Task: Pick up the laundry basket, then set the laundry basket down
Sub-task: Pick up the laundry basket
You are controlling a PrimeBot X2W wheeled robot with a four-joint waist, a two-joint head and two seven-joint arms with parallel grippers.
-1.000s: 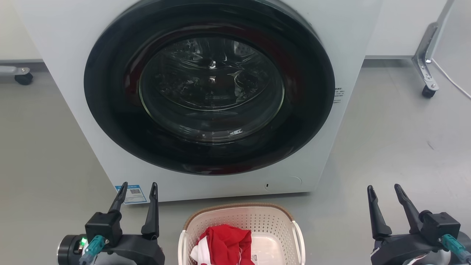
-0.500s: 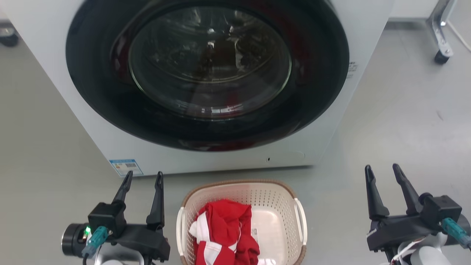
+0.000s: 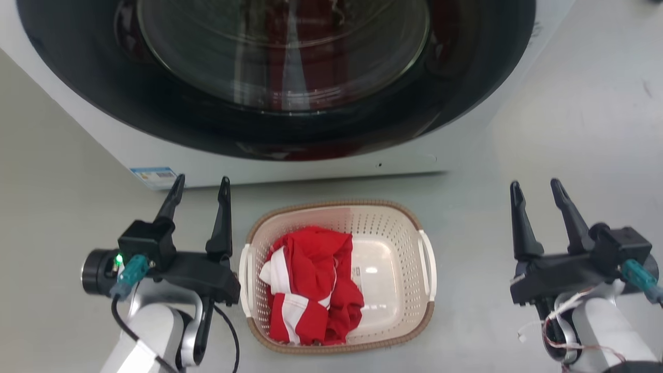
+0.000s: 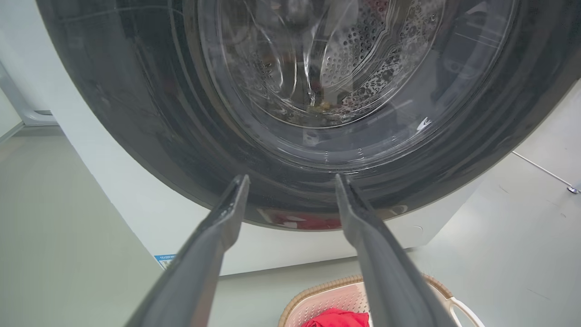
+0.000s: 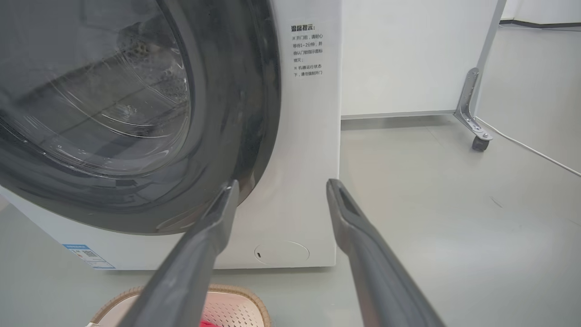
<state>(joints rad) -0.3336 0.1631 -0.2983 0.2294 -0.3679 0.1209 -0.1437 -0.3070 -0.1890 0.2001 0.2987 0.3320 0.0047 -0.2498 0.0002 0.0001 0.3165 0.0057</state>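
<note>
Both sets of jaws are spread wide w/ nothing between them: left gripper (image 3: 201, 181) and right gripper (image 3: 534, 183) are empty, fingers pointing toward the washing machine (image 3: 321, 168). Step in hand looks like the approach for a 2-arm pickup. L is just beside the basket's left handle (image 3: 243, 274); R is well apart from the right handle (image 3: 430, 264), so R prob. needs the bigger move inward. To do it well, drop both to handle height, take each handle mid-length, close at the same time and lift evenly so it stays level, keeping clear of the machine front. The laundry basket (image 3: 383, 228) sits on the grey floor (image 3: 559, 119) between the grippers, just in front of the machine. It's cream-white perforated plastic, rounded-rect., w/ a brown woven-look rim and white side handles. A red & white garment (image 3: 311, 280) is heaped in its left half; the base at right is bare.
</note>
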